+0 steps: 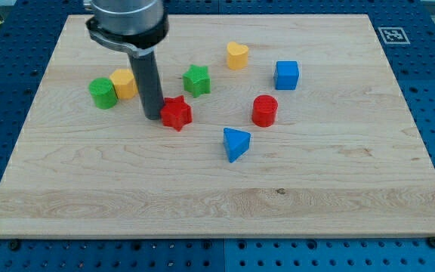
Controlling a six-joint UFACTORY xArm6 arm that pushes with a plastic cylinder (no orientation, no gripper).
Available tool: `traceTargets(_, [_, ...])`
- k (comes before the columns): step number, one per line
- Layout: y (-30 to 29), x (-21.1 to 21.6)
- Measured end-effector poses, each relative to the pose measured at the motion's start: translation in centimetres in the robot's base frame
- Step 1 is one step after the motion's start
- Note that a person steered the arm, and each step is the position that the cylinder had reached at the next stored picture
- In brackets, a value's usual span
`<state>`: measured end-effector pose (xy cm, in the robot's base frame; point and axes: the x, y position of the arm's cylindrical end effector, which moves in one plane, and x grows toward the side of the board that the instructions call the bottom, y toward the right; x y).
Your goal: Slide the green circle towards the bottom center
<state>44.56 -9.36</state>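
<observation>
the wooden board [217,204] fills most of the view, pale and grained, resting on a blue perforated table [429,23], with a small black-and-white marker [393,34] at its top right corner. the arm [127,23] comes in from the view's top left as a thick grey housing, and from it the dark rod drops straight down — my tip [152,117] sits on the board just left of the red star [176,113], touching it or nearly so; i cannot tell which. there is no hand or jaw here to spread or pinch, only the plain rod.

among the blocks, the blue cube [286,75] stands toward the upper right, with the red cylinder [264,110] below and to its left. the blue triangle [236,143] lies lowest of all, near the board's centre. the green star [196,80] sits just above and right of the red star. the yellow heart [237,55] is the block nearest the view's top.

the green circle [103,93] — a short green cylinder — stands at the view's left, well up from the bottom edge, touching or just beside a yellow block [124,83] on its right whose shape is partly hidden by the rod. my tip is to the right of the green circle and slightly lower, apart from it.
</observation>
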Motion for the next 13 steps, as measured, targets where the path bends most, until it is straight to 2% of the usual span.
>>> traceTargets(2, [2.8,1.6])
traceTargets(3, [2.3,1.7])
traceTargets(5, [-8.8,1.7])
traceTargets(6, [-13.4,-0.3])
traceTargets(7, [-13.0,-5.4])
traceTargets(8, [-12.3,-6.4])
traceTargets(11, [-9.2,-2.5])
traceTargets(13, [-8.4,-2.6])
